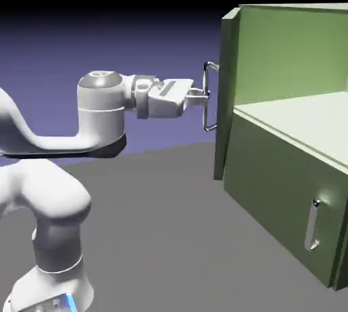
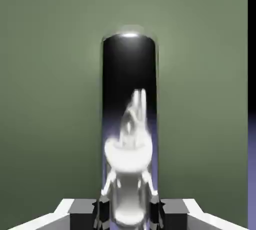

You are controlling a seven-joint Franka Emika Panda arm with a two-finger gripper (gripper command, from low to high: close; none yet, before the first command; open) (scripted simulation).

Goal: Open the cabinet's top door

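Nearest the arm, at the exterior view's middle, the gripper (image 1: 199,97) has its jaws clenched on the long vertical bar handle (image 1: 206,98) of the top door (image 1: 228,96); in the hand view the finger tips stand at either side of the bar. The handle looks like smooth metal, apt to let the pads slide, but stiff enough to pull or push on. Its middle, where the grip sits, seems the sound place to hold. The door itself should be rigid, swinging on its hinge with modest effort, and hardly fragile; twisting the wrist against its arc could work the bar loose.

Beyond the handle, the door stands only partly open at the cabinet's left front edge in the exterior view, its panel seen nearly edge-on. Open room lies before it, over the dark table (image 1: 156,229). Farther right, the upper compartment (image 1: 292,56) of the cabinet shows open, and below it the lower door (image 1: 285,188) is closed, its short handle (image 1: 312,225) near the far side edge. The opening looks only partly done.
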